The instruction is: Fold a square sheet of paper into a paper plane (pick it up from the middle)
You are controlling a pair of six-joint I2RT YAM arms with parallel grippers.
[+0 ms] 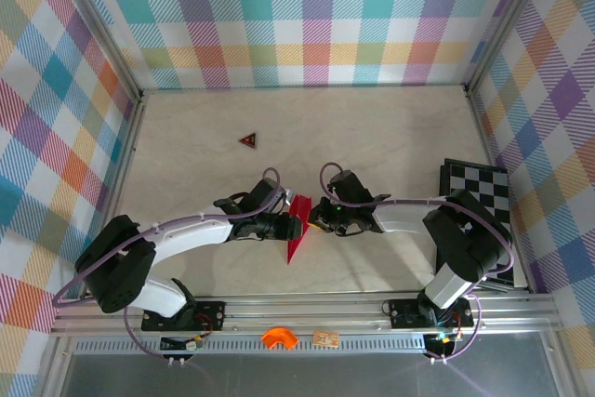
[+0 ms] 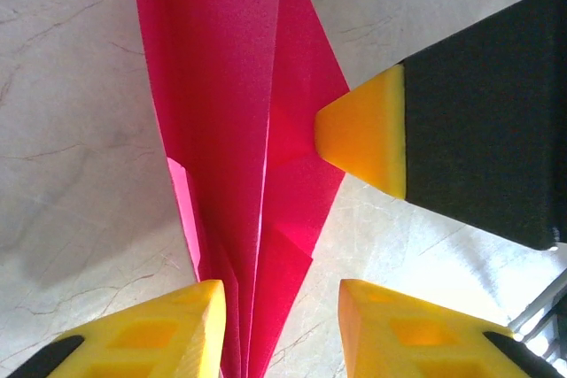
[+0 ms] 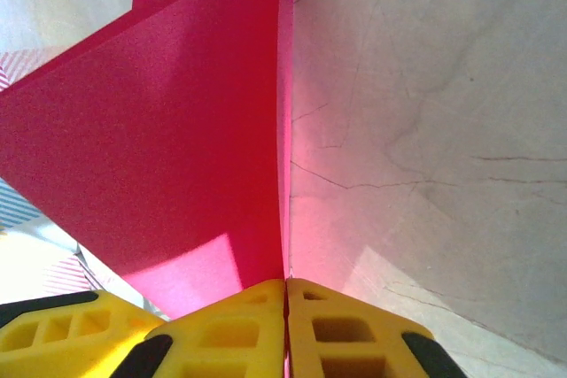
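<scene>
Small dark triangle point(image 1: 247, 140): flat on the table point(image 1: 390, 137), far and left of both grippers, well apart from the work.
Left gripper point(image 1: 281, 226): just left of the paper plane, aimed right toward it. In the left wrist view, fingers point(image 2: 168, 334) parted, folded layers narrowing down into the gap and lying closer to the left finger, nothing pinched.
Paper plane point(image 1: 297, 234): mid-table, between the two grippers, nearer the near edge than the far wall. Narrow dart of pink-red layers, apparently raised partly on edge, not lying flat.
Long axis: far to near in the top view, sharp tip toward the near rail, wider end between the grippers.
Right gripper point(image 1: 316, 218): just right of the paper plane, fingers point(image 3: 230, 325) pressed together on the paper's edge, one wing standing upright to their left in the right wrist view. One yellow tip touching the fold's right edge in the left wrist view.
Checkerboard point(image 1: 476, 188): far right by the side wall, well apart.
Nearer arm: both about equally close; right one gripping, left one free.
Relation for the next move: paper already inside the left gripper's gap, layers roughly in line with it, so probably a closing or a press along the crease, not a reach.
Risk: thin layers likely to slip or skew if pinched off the crease.
</scene>
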